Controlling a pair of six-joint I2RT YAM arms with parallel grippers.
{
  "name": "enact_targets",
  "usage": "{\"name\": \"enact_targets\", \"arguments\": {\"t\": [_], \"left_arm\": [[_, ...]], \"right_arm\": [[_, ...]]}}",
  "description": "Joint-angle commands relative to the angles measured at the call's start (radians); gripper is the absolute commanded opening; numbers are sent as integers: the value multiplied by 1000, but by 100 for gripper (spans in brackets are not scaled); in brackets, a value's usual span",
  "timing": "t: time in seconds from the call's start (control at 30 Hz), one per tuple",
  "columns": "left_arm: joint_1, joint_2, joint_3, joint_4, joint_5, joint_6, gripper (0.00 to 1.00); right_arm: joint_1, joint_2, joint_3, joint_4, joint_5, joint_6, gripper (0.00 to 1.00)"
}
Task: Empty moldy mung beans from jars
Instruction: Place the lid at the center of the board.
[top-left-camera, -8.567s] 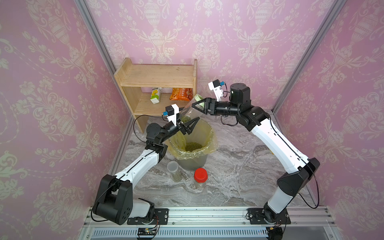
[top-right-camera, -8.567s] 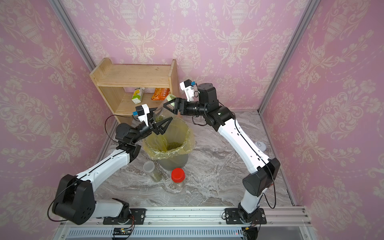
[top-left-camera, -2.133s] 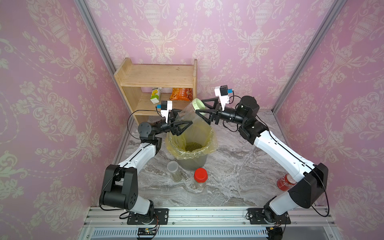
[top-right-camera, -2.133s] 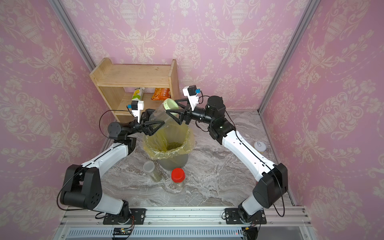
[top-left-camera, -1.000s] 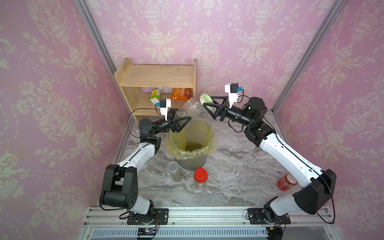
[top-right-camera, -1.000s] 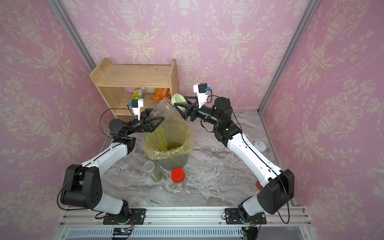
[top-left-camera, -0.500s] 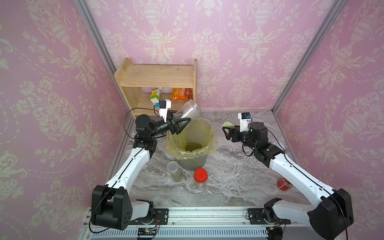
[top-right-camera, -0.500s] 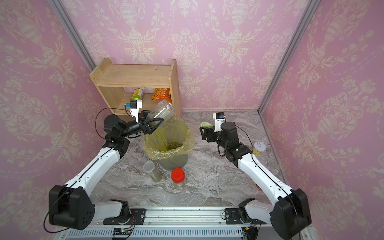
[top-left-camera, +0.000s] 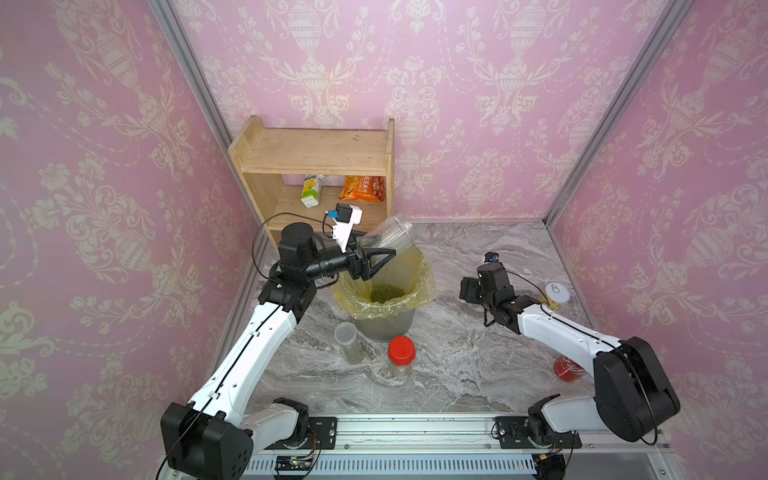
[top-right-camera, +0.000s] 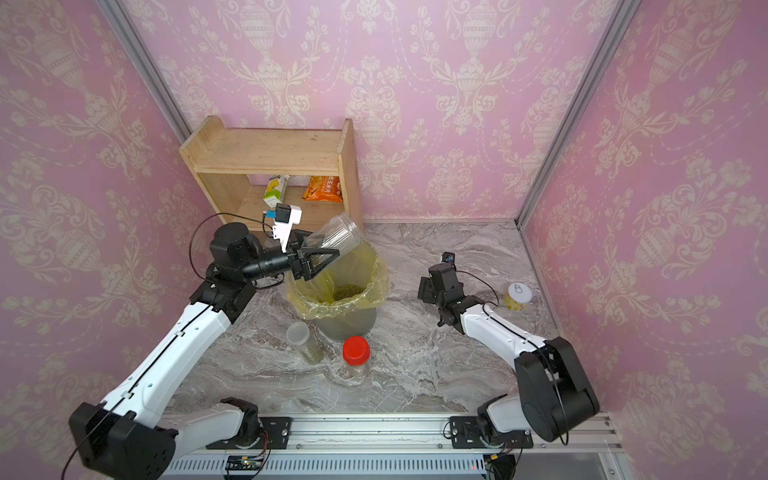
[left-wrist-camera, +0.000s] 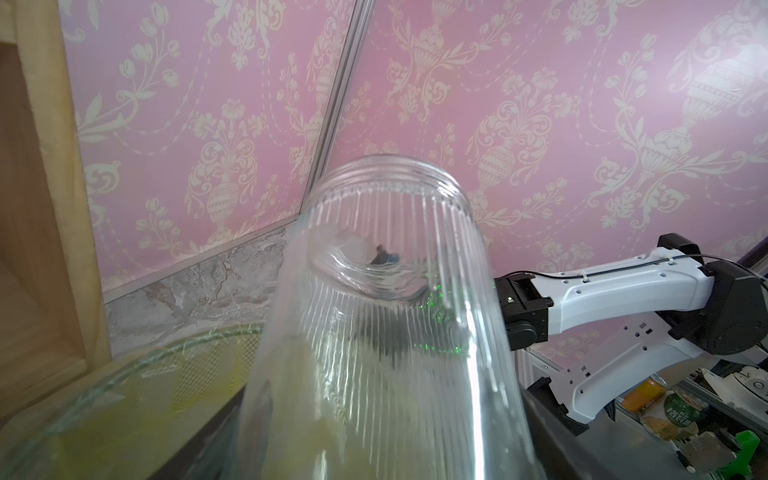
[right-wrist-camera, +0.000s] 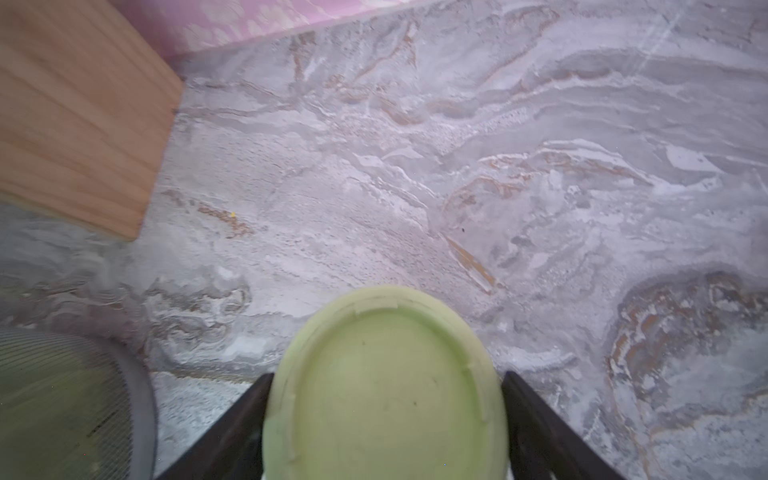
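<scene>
Shelf stands behind bin; left gripper clasps ribbed jar, right gripper clasps green lid.

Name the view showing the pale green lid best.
Right wrist view: the pale green lid sits large, held in the right gripper. Both top views hide it behind that gripper; left wrist view shows no clear lid.

Top pair high, looking down on whole table (near-identical views); wrist cameras close-up, low.
</scene>
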Motion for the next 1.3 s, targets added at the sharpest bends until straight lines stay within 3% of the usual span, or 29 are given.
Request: {"name": "enact_targets", "arguments": {"t": [0.0, 0.03, 0.1, 0.27, 0.6, 0.93, 1.27], "left_arm": [[-25, -65, 58, -112, -73, 51, 49], [-26, -71, 60, -141, -90, 51, 48], [-27, -74, 62, -199, -109, 62, 46], [-27, -76, 70, -322, -132, 58, 48], [-27, -94, 152, -650, -305, 148, 48], [-27, 106, 559, -1156, -502, 268, 48], [-94, 299, 801, -1378, -662, 301, 49]], "right_arm": [[-14, 84, 29, -45, 41, 65, 67], [-19, 112, 39, -54, 41, 75, 68], [-26, 153, 49, -53, 50, 96, 85], [-56, 196, 74, -14, 15, 110, 100], [-56, 114, 55, 32, 17, 69, 100], [-50, 112, 82, -8, -75, 29, 100], [-13, 38, 82, -50, -65, -61, 100]]}}
